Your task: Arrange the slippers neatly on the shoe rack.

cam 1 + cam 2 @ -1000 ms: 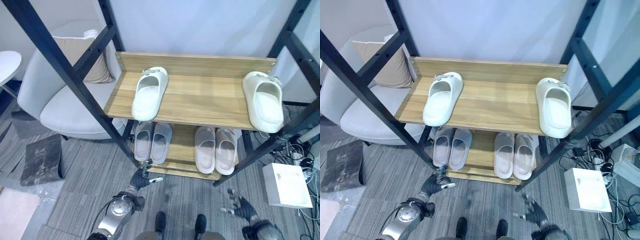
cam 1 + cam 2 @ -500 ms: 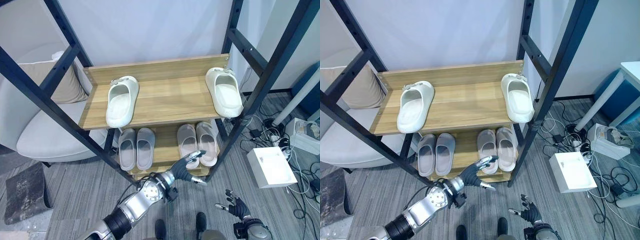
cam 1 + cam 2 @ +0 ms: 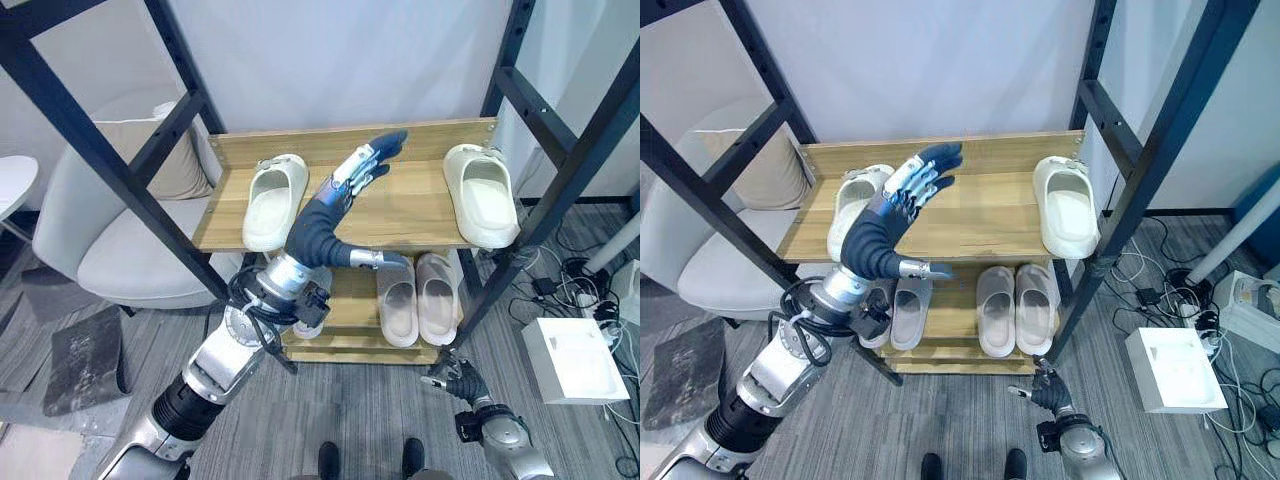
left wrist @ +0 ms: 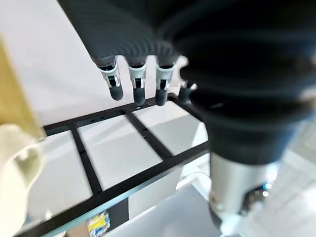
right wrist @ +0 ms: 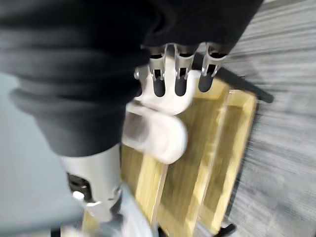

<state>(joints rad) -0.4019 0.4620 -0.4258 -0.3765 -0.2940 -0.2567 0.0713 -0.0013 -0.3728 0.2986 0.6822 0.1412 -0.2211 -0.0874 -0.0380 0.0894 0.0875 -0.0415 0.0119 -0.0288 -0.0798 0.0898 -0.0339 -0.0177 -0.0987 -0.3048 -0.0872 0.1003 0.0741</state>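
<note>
Two cream slippers lie far apart on the top wooden shelf [image 3: 400, 215]: the left slipper [image 3: 272, 200] and the right slipper [image 3: 484, 193], both with heels toward me. My left hand [image 3: 345, 195] is raised in front of the shelf between them, nearer the left slipper, open with straight fingers [image 4: 136, 84] and holding nothing. A cream slipper edge [image 4: 15, 163] appears in the left wrist view. My right hand [image 3: 455, 378] hangs low near the floor, open and empty. Grey slipper pairs [image 3: 1015, 305] rest on the lower shelf; the left pair [image 3: 905, 305] is partly hidden by my arm.
Black slanted frame posts [image 3: 110, 170] flank the rack on both sides. A light armchair with a cushion [image 3: 110, 230] stands at the left, beside a dark mat [image 3: 85, 345]. At the right, a white box [image 3: 575, 360] and cables lie on the carpet.
My left arm has risen from in front of the lower shelf up to the top shelf. The camera has shifted. My right hand stays low by the floor.
</note>
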